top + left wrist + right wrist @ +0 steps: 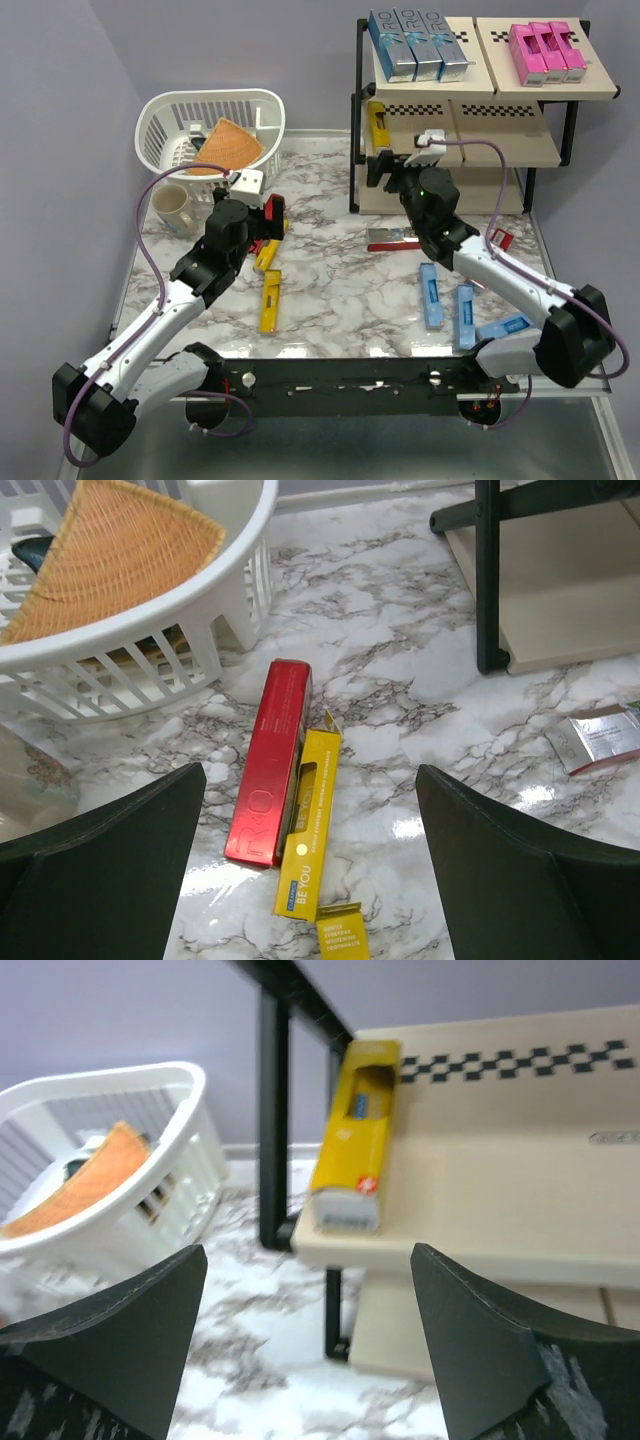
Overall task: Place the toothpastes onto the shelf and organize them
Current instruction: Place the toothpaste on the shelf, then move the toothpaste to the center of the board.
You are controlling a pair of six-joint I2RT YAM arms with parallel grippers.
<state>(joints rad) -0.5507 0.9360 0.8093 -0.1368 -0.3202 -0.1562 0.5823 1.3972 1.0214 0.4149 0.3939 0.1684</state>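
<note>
Mid left-wrist view, dead between jaws of the wide-open left gripper [310, 775]: red toothpaste [270, 765], yellow toothpaste [311, 825] just beside, both lengthwise top-to-bottom, nearest the left arm [160, 310].

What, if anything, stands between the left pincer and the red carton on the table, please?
Nothing visible does. The left pincer hangs open over the red carton, with only air between. A yellow carton lies right alongside it and the basket sits near its far end, which might crowd a grasp.
</note>
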